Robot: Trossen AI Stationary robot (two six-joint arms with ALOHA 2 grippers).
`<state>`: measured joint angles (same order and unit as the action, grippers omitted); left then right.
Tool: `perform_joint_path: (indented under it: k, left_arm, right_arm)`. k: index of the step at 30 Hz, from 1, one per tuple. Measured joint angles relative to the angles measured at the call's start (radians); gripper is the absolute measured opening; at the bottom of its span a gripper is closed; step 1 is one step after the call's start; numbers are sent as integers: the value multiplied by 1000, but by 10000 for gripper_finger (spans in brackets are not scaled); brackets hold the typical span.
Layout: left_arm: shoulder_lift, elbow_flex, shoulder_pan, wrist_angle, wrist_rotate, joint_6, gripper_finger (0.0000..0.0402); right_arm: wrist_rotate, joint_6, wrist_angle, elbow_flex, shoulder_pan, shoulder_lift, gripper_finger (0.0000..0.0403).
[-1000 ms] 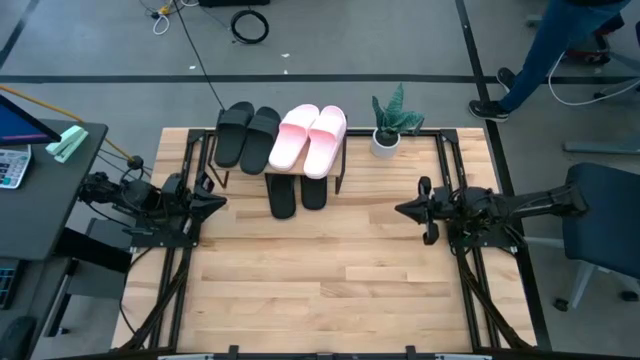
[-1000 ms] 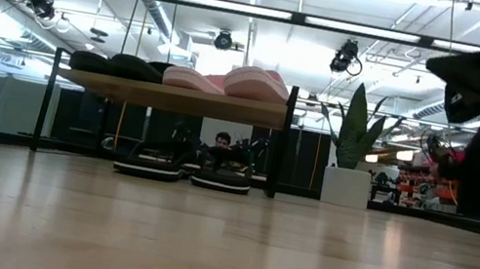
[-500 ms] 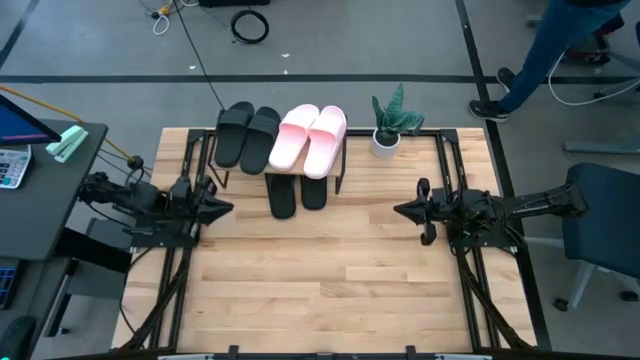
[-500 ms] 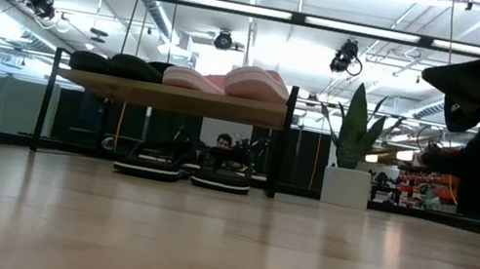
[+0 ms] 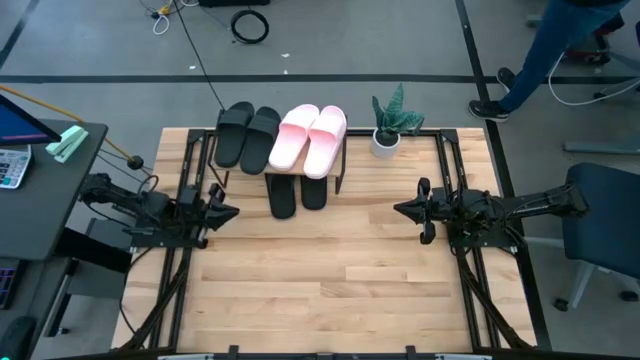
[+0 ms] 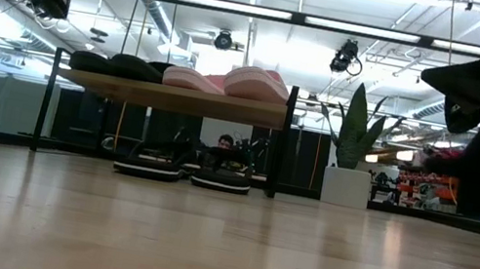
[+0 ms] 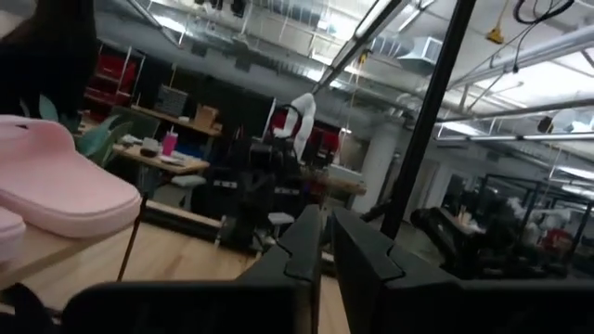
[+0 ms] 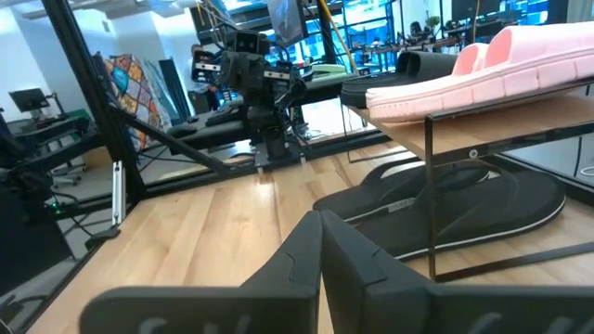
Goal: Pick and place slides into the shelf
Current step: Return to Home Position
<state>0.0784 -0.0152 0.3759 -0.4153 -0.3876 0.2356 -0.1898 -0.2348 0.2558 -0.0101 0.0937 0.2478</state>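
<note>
Left gripper point(image 5: 233, 211): hanging over the left side of the tabletop point(image 5: 330, 275), well apart from the shelf, fingers drawn together on nothing.
Black slides point(image 5: 246, 133): a pair lying side by side on the left half of the shelf's top board.
Shelf point(image 6: 177, 98): at the back of the tabletop, a light wood board on thin black legs.
Pink slides point(image 5: 308, 138): a pair on the right half of the board, just beside the black pair.
Flip-flops point(image 5: 298, 194): flat on the tabletop under the board, their ends poking out at the front.
Potted plant point(image 5: 388, 128): just beside the shelf's right end.
Right gripper point(image 5: 399, 209): over the right side of the tabletop, pointing inward, fingers closed and empty.
</note>
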Motion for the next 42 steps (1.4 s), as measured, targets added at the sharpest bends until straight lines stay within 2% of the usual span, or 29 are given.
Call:
perform_joint_path:
  k: [4,21,29,42]
  left_arm:
    - [0,3,0,18,0,15,38]
    - [0,3,0,337,2,93,30]
    - [0,2,0,346,2,93,39]
    - [0,3,0,340,0,93,23]
  right_arm:
    - [0,0,0,0,0,0,14]
    - [0,2,-6,-14,0,0,14]
    - [0,2,-5,-14,0,0,14]
    - [0,1,-5,-15,0,0,14]
